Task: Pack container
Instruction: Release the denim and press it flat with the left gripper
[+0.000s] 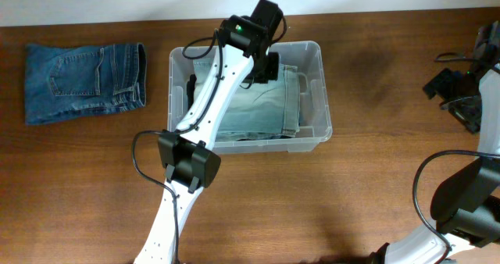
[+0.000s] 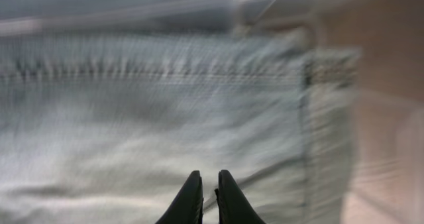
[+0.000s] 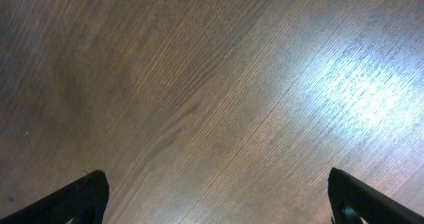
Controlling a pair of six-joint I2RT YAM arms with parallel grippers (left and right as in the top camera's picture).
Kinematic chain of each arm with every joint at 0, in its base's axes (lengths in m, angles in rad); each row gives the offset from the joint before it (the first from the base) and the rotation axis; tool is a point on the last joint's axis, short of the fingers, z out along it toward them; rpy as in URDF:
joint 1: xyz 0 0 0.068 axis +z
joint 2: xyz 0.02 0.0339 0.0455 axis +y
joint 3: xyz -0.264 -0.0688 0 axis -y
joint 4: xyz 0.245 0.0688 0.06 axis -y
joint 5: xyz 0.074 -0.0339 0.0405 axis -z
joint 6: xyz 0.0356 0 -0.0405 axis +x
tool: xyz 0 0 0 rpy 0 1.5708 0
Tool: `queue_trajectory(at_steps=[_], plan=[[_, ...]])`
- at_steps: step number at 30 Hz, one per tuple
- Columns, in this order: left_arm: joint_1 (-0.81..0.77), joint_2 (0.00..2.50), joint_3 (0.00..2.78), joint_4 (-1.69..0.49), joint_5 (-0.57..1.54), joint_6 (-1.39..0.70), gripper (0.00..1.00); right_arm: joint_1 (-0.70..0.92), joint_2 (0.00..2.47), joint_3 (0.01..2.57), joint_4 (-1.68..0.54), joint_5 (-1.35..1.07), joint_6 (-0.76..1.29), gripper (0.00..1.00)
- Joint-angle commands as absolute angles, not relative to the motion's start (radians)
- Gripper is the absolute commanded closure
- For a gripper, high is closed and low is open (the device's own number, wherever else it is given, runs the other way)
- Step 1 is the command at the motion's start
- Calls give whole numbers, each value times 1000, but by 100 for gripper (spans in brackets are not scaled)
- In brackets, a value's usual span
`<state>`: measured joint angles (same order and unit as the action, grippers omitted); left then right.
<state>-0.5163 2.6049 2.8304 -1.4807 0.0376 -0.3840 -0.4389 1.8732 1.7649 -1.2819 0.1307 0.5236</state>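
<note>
wood tabletop (image 1: 312,209), left end effector (image 2: 208,174) closed over pale jeans (image 2: 165,118) near container (image 1: 323,92) rim, right end effector (image 3: 215,173) spread

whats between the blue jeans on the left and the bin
Only a strip of bare wooden table lies between the blue jeans and the bin. The overhead view shows this.

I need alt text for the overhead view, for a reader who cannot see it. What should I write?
A white robot left arm reaches into a large clear rectangular plastic container that holds a folded pale grey-green garment, on a brown wooden table. Folded blue denim jeans lie left of it; the right arm is at the right edge.
</note>
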Motion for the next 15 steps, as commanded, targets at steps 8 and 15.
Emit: queue_trajectory(at_steps=[8, 15], plan=[[-533, 2626, 2820, -1417, 75, -361, 94, -439, 1875, 1763, -1282, 143, 533, 2], [-543, 2696, 2820, -1380, 75, -360, 93, -439, 1875, 1763, -1282, 143, 533, 2]])
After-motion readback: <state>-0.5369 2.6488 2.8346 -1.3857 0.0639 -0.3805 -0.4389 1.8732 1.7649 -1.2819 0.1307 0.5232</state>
